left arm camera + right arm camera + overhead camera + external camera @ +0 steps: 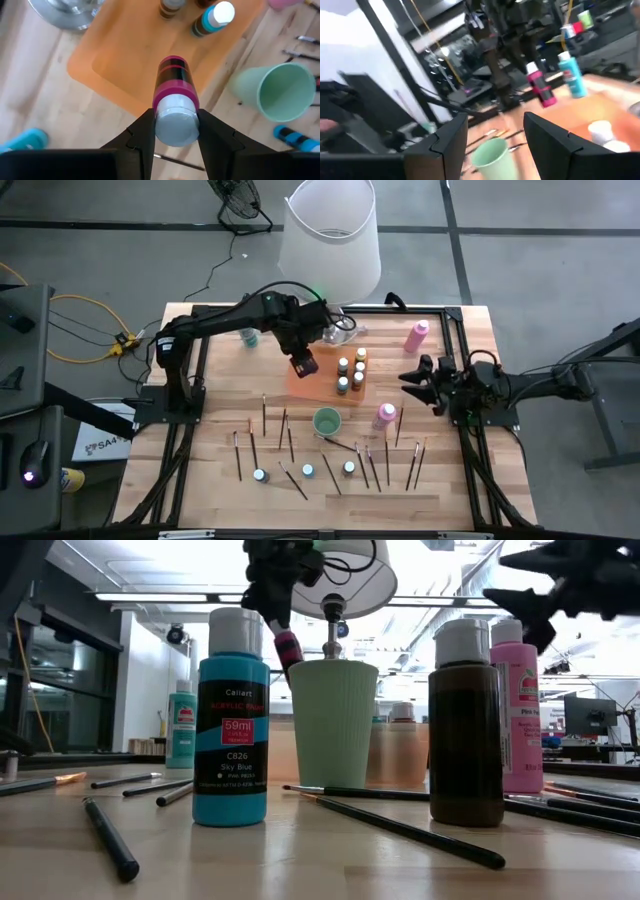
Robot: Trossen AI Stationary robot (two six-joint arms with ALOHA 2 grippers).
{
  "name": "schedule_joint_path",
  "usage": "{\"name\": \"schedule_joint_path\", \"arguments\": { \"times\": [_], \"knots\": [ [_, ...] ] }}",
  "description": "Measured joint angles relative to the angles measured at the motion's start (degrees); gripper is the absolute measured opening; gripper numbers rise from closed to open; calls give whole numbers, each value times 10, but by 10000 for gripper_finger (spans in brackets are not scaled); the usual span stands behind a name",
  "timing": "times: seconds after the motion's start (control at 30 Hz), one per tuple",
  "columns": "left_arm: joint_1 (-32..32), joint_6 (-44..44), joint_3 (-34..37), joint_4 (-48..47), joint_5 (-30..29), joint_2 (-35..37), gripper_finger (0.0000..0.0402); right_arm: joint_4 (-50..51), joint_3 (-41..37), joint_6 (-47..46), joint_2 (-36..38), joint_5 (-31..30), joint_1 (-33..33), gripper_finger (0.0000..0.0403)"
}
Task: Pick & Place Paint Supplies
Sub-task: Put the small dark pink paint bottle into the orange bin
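Bottle hanging over tray

Left end effector (174, 137) is clamping a magenta paint bottle (173, 90) above the orange tray (115, 50); right end effector (418, 375), mid-right, is gaping empty.

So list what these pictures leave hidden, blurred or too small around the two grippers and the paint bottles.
- Left gripper: shut on the magenta bottle; its label faces away in the left wrist view.
- Orange tray: partly covered by the left arm in the high view.
- Right gripper: open and empty; blurred in its wrist view.
- Brushes: bristles too small to make out in the high view.
- Brown bottle: label not visible in the low view.
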State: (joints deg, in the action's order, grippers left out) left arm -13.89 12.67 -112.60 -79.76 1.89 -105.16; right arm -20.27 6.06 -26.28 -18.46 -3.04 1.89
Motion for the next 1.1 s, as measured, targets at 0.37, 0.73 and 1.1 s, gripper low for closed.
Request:
{"name": "schedule_joint_path", "arguments": {
  "times": [0.37,0.73,1.1],
  "knots": [
    [0,-178,0,44,-14,0,116,3,182,134,-283,-82,0,188],
    [0,-269,0,92,-14,0,116,-57,312,207,-525,-125,-1,188],
    [0,-275,0,90,-13,0,116,-61,432,244,-664,-180,-24,218]
  ]
}}
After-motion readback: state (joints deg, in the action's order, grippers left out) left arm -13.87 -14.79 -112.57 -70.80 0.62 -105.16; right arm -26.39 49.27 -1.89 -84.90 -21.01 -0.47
